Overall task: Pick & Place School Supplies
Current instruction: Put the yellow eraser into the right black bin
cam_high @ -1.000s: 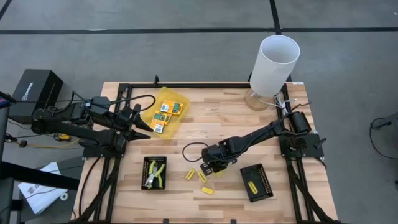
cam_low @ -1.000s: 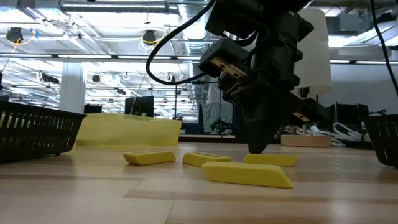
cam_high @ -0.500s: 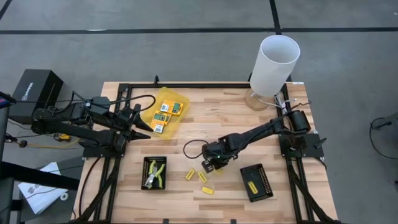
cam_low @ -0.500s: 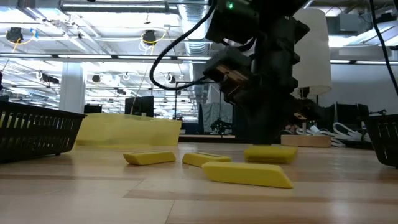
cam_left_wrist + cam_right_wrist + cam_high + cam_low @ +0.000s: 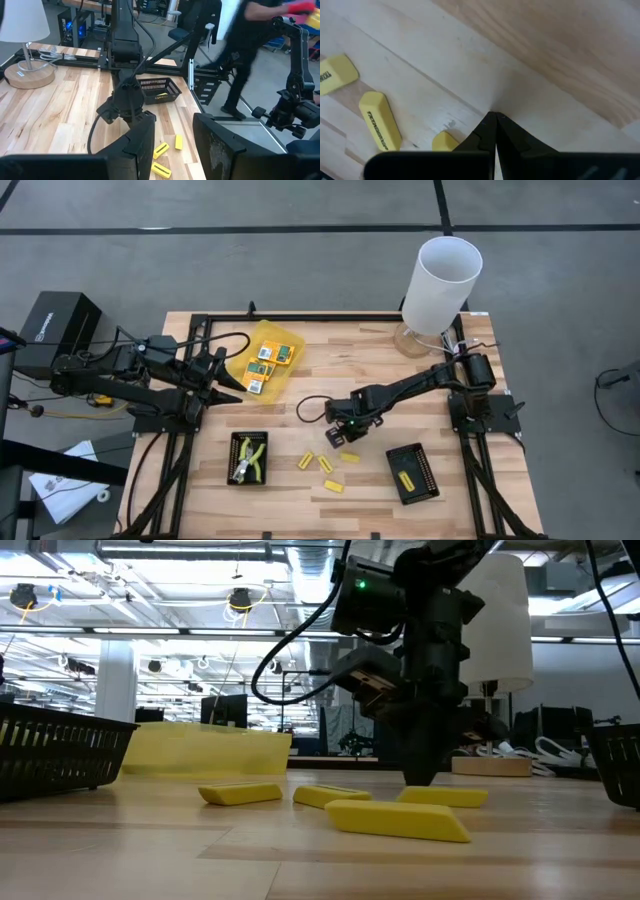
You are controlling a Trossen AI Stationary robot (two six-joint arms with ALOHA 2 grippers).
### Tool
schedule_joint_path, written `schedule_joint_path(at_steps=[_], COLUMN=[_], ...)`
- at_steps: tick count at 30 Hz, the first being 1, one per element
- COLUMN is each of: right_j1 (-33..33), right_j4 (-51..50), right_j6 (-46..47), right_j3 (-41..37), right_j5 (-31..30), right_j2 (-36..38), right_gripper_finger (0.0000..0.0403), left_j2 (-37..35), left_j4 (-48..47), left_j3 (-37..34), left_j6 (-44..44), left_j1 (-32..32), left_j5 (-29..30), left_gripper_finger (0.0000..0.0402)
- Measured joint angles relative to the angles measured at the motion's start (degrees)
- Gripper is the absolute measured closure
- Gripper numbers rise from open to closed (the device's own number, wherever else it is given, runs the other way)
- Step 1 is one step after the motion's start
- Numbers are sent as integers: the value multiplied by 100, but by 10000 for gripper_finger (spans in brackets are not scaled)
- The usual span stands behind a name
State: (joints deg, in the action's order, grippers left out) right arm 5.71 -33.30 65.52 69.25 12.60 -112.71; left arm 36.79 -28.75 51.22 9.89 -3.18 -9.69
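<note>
Four small yellow pieces (image 5: 325, 464) lie flat on the wood near the table's front middle. My right gripper (image 5: 335, 438) is shut and points steeply down, its tips (image 5: 420, 778) just at the table top beside one yellow piece (image 5: 445, 797), over bare wood (image 5: 493, 117). Whether the tips touch the wood does not show. The plier-like tool (image 5: 250, 458) lies in the left black tray (image 5: 233, 460). Four packets (image 5: 262, 366) lie in the yellow container (image 5: 265, 345). My left gripper (image 5: 172, 145) stands open and raised over the table's left side (image 5: 228, 385), holding nothing.
A second black tray (image 5: 425, 480) at the front right holds one yellow piece (image 5: 404, 478). A white lamp (image 5: 440, 280) stands at the far right corner. Black frame rails run along the table's sides. A person (image 5: 245, 55) walks in the room beyond.
My right gripper, still shut and low, has gone toward the table's far edge, away from the group of yellow pieces. The yellow piece it stood over now shows beside it on the wood.
</note>
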Motion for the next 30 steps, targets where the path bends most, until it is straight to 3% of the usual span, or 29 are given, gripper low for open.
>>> schedule_joint_path(at_steps=[7, 20, 30], right_j1=[114, 652, 581], right_j4=[565, 552, 576], right_j6=[141, 440, 454], right_j3=[-13, -9, 0], right_j5=[-129, 337, 186], right_j2=[76, 92, 108], right_gripper_finger=[403, 403, 403], left_j2=[0, 0, 0], left_j4=[-2, -2, -2], left_j3=[0, 0, 0], left_j6=[90, 59, 46], left_j1=[0, 0, 0], left_j5=[0, 0, 0], left_gripper_finger=[273, 273, 273])
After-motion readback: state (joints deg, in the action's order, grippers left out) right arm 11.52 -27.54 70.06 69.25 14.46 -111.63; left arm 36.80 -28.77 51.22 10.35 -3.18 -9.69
